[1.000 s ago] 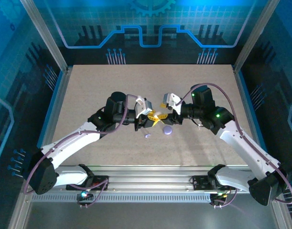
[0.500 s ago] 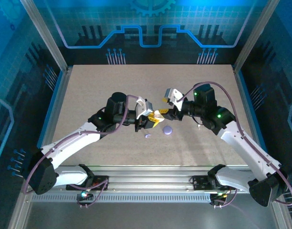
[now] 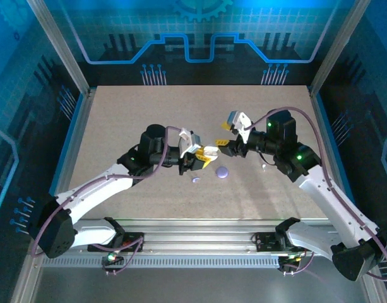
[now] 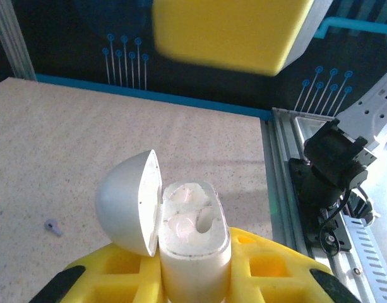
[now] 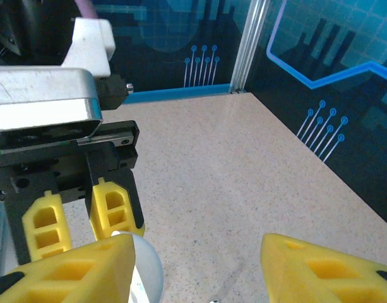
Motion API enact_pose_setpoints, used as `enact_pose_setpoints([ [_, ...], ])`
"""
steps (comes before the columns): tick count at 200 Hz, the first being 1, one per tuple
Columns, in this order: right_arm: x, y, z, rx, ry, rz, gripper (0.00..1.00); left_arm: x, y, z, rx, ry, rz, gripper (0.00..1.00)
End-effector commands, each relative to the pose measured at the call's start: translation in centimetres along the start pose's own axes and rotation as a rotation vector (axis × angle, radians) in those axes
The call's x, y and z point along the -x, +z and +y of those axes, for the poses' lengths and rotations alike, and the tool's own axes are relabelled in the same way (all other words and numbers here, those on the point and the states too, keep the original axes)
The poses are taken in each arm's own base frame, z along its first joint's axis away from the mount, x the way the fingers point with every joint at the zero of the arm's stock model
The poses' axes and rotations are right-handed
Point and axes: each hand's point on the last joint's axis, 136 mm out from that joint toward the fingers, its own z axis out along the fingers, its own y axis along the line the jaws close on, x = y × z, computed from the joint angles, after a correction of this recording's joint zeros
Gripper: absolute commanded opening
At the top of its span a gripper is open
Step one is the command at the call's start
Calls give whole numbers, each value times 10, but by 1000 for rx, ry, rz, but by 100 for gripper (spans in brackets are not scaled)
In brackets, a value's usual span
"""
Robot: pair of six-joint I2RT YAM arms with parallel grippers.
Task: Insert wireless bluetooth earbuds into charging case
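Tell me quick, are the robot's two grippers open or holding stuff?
Left gripper: closed on the charging case.
Right gripper: open, empty.

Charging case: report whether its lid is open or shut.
Open. The charging case shows its lid swung aside, leaving the inside exposed.

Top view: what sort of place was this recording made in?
Probably a purpose-built robot cell in a lab or showroom: a speckled table fenced by aluminium posts, blue circuit-pattern wall panels behind and beside it, and a metal rail at the near edge.
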Motion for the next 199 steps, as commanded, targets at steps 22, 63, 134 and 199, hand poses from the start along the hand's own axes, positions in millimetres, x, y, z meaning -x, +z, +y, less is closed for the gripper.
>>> enact_pose_setpoints([
  [22, -5, -9, -15, -76, 243, 96, 56, 4, -30, 25, 128, -28, -72, 22],
  [63, -38, -2, -27, -175, 556, 267, 49, -9, -60, 39, 234, -46, -88, 23],
  [134, -101, 41, -26, -232, 843, 530, 40, -24, -83, 33, 334, -27, -87, 23],
  [199, -145, 80, -25, -359, 898, 797, 38, -33, -92, 30, 374, -15, -61, 22],
])
